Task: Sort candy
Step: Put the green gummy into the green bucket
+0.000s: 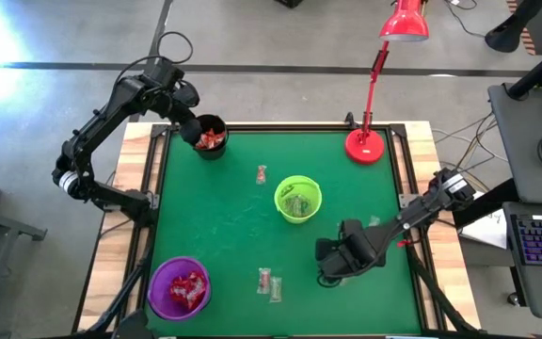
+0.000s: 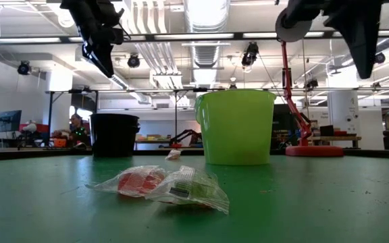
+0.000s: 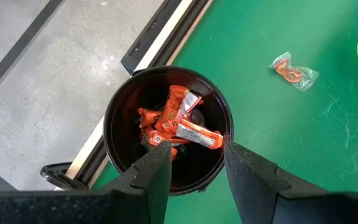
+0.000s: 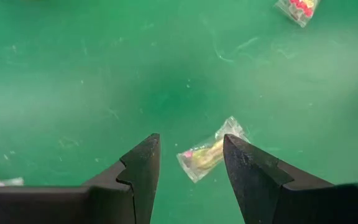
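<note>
My left gripper [image 3: 194, 149] hangs open over the black cup [image 3: 166, 127] at the table's far left [image 1: 211, 137]. Orange-wrapped candy [image 3: 178, 119] lies inside that cup. My right gripper [image 4: 190, 140] points down, open, above the mat at the near right [image 1: 331, 267]. Below it, between its fingers in the right wrist view, a clear-wrapped candy [image 4: 207, 154] lies flat on the mat, untouched. More candy lies loose on the mat: one piece [image 1: 262, 173] near the green cup [image 1: 297, 199] and two [image 1: 269, 282] by the near edge.
A purple cup [image 1: 180, 287] with red candy stands at the near left corner. A red desk lamp [image 1: 365, 143] stands at the far right corner. In the low view, two wrapped sweets [image 2: 167, 185] lie in front of the green cup [image 2: 235, 127].
</note>
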